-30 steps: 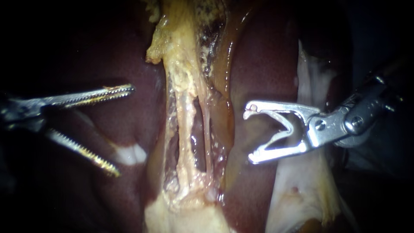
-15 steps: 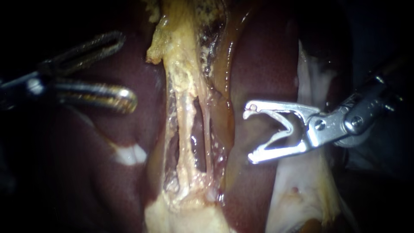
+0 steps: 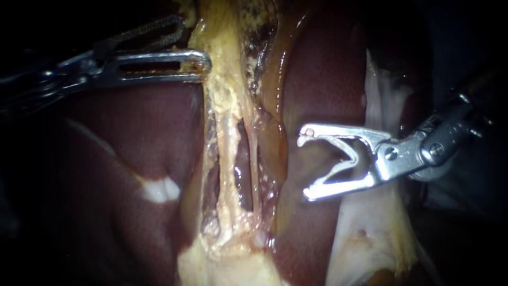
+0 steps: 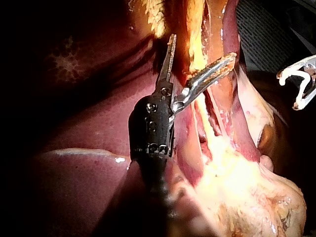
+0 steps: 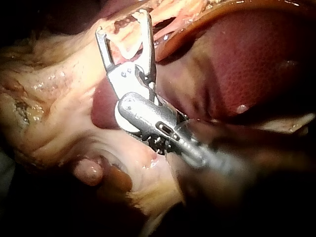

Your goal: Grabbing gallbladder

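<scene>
no words, labels, brands, numbers or signs can be read in any of the views.
</scene>
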Motion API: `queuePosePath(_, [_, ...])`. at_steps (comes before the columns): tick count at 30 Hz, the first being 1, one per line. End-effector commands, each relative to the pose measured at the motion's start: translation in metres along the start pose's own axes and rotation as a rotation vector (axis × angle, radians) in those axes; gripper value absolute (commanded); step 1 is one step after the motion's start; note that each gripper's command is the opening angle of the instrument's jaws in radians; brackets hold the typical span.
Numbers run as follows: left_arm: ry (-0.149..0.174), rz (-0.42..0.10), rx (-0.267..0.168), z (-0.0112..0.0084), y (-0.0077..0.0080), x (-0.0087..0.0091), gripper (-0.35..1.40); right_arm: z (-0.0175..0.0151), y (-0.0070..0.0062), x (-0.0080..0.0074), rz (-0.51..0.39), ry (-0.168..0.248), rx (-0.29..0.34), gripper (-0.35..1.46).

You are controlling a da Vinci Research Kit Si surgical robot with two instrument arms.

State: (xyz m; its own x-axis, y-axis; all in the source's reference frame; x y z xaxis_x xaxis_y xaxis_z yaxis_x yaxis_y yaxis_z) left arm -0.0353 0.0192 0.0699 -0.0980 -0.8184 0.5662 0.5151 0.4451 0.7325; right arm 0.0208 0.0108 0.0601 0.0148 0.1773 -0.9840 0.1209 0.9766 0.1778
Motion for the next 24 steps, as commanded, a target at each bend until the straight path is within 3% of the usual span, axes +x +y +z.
queuePosePath(1, [0.002,-0.013,-0.002,0.0002,0.0000,0.0000,0.66,0.0000,0.0000,0.0000,0.000,0.000,0.001,0.60])
queuePosePath(5, [0.017,-0.023,-0.004,0.0006,0.0002,0.0001,0.41,-0.0001,0.0000,0.0001,0.000,0.001,0.001,0.60])
queuePosePath(9, [0.047,-0.054,-0.017,0.0003,0.0004,0.0003,-0.35,-0.0001,-0.0001,0.0001,0.000,0.001,0.002,0.60])
queuePosePath(13, [0.075,-0.069,-0.014,-0.0002,0.0006,0.0003,-0.35,-0.0002,-0.0001,0.0002,0.000,0.001,0.002,0.60])
queuePosePath(24, [0.080,-0.074,-0.016,-0.0005,0.0006,0.0003,-0.35,-0.0002,-0.0001,0.0002,0.000,0.001,0.002,0.60])
